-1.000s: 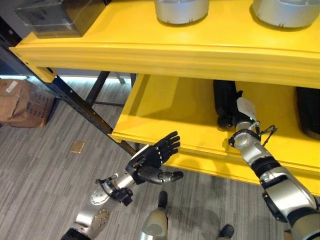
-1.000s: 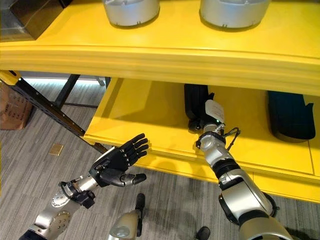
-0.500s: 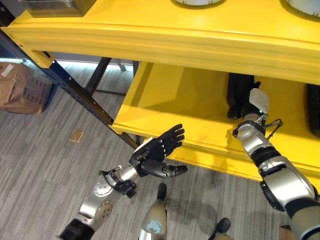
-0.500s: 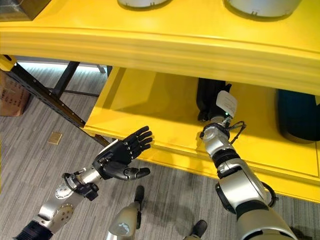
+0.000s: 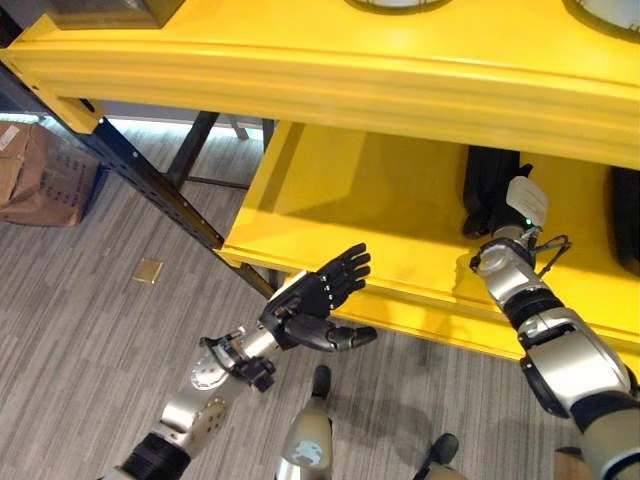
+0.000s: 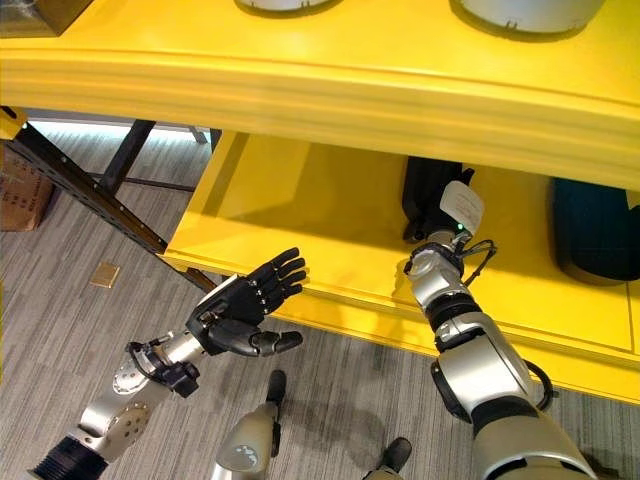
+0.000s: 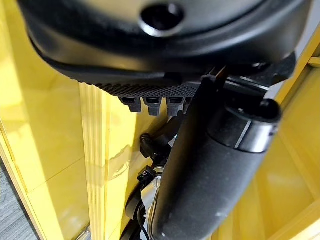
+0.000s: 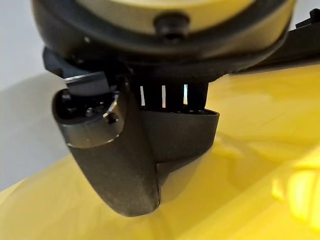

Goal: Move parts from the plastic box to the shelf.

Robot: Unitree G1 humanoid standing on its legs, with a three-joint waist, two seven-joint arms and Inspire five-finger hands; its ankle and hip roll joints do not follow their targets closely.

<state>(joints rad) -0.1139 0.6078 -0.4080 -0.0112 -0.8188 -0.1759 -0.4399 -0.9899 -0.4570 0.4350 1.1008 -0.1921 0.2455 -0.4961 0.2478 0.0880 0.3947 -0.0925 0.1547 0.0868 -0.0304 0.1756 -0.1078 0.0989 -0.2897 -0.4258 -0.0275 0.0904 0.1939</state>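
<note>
Nearest, over the grey striped floor [image 5: 90, 330]: left hand [image 5: 312, 305] held out in free air just before the lower shelf's front lip, fingers straight and fanned, thumb stretched sideways, nothing in it (same spread showing in its own wrist view, thumb in the foreground, yellow board beyond). Small tan tile [image 5: 149, 270] flat on the floor well to the left of that hand. Cardboard box [image 5: 40, 180] further left, beside the dark slanted rack post [image 5: 150, 185].

Next, on the right: right hand [image 5: 497, 203] reached in onto the lower shelf [image 5: 340, 210], wrapped about the near end of a dark part [image 6: 428, 188] standing on the yellow board toward the back. Fingers and thumb closed on that part in the right wrist view, thumb [image 8: 112, 160] large in front, fingers behind it across the dark curved body, yellow surface below. White tag [image 5: 527, 201] at the wrist, just beside the part.

Further right on the same board: 1 more dark part [image 6: 595, 232], apart from the held one, partly cut by the frame edge.

Farthest, above: upper shelf [image 5: 330, 70] with 2 round silver containers [image 6: 530, 12] on it, only their lower rims visible, and a dark boxy thing [image 5: 105, 10] at its far left corner (too cropped to tell more).
</note>
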